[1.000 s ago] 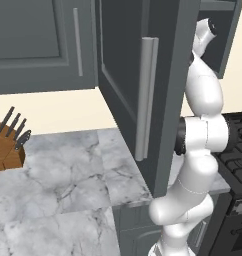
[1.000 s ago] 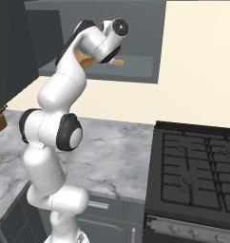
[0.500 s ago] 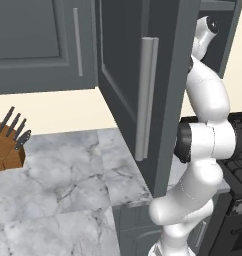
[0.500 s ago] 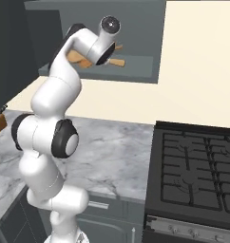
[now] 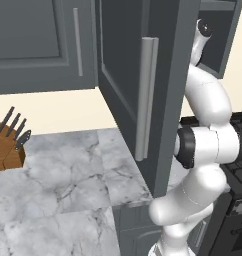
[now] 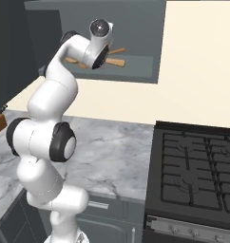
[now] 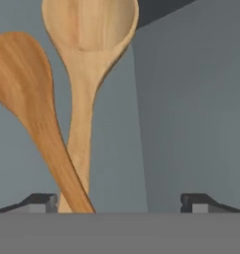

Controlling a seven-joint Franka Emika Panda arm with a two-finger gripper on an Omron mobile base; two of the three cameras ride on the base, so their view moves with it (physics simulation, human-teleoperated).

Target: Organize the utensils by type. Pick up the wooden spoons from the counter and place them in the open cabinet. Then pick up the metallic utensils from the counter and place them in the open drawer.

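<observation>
My gripper (image 7: 119,203) is open, reaching into the open cabinet (image 6: 136,71). Two wooden spoons lie on its shelf just ahead. The paler wooden spoon (image 7: 87,34) points its bowl away from me. The darker one (image 7: 25,79) lies to its left, and its handle crosses over the paler handle near my left fingertip (image 7: 40,201). Neither fingertip presses a handle. From the right base view the spoons (image 6: 118,61) stick out on either side of my raised hand (image 6: 99,45). The metallic utensils and the drawer are out of view.
The cabinet's tall door (image 5: 128,90) with its silver bar handle (image 5: 145,100) hangs open over the marble counter (image 5: 68,175), close to the left of my arm. A knife block (image 5: 8,145) stands at the far left. A black stove (image 6: 197,166) lies to the right.
My jaws have spread a little wider. The hand has drawn slightly back and left from the shelf, and the elbow has swung outward. Both spoons rest on the shelf.
</observation>
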